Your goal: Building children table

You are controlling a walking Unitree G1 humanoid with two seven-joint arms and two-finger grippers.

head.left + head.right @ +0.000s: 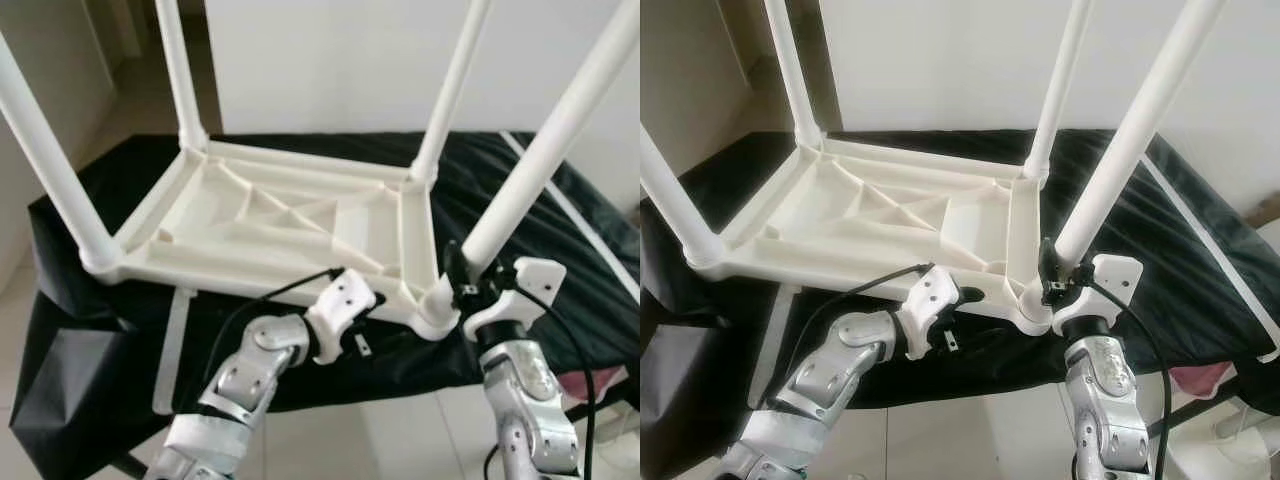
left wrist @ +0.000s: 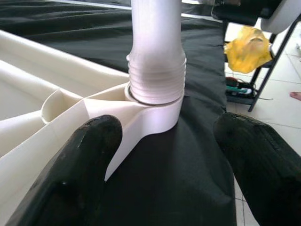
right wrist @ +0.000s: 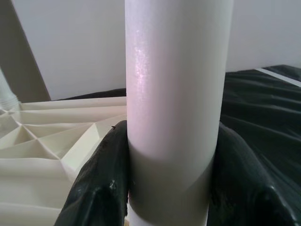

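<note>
A white plastic children's table top [image 1: 290,215] lies upside down on a black cloth, with white legs standing up from its corners. My right gripper [image 1: 462,275] is shut on the near right leg [image 1: 540,160] just above its socket; the black fingers [image 3: 101,179] press both sides of the leg [image 3: 174,94]. My left gripper [image 2: 174,155] is open beside the same corner socket [image 2: 157,115]. One finger [image 2: 80,169] touches the table's rim, and the leg's threaded end [image 2: 157,77] sits in the socket, threads showing.
The black cloth [image 1: 120,330] covers a low surface that drops off toward me onto a tiled floor. A loose white strip [image 1: 172,350] lies on the cloth at the near left. A yellow bag [image 2: 247,49] and a dark frame stand to my right.
</note>
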